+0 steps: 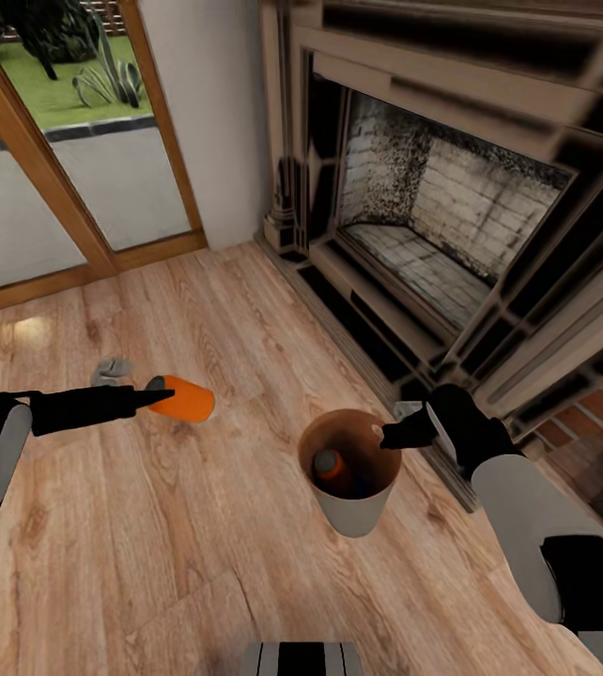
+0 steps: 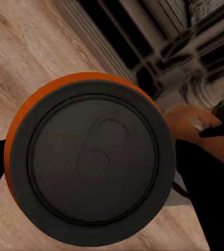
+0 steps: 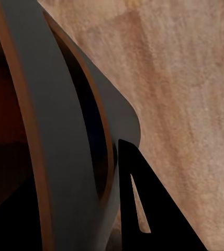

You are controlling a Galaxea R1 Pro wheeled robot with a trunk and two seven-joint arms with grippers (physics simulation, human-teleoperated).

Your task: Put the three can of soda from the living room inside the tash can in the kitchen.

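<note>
My left gripper (image 1: pixel 163 395) is shut on an orange can of soda (image 1: pixel 187 398), held on its side above the wood floor, to the left of the tash can. The left wrist view looks straight at that can's dark top (image 2: pixel 91 167). The tash can (image 1: pixel 358 514), grey outside and brown inside, stands on the floor by the fireplace. Another orange can of soda (image 1: pixel 330 464) lies inside it. My right gripper (image 1: pixel 388 435) is shut on the bin's rim (image 3: pixel 65 130), with one finger (image 3: pixel 154 219) outside the wall.
A fireplace (image 1: pixel 433 216) with a beige and black raised surround runs along the right, close behind the bin. Glass doors with a wooden frame (image 1: pixel 57 188) stand at the back left. A small grey thing (image 1: pixel 112 369) is part of my left gripper.
</note>
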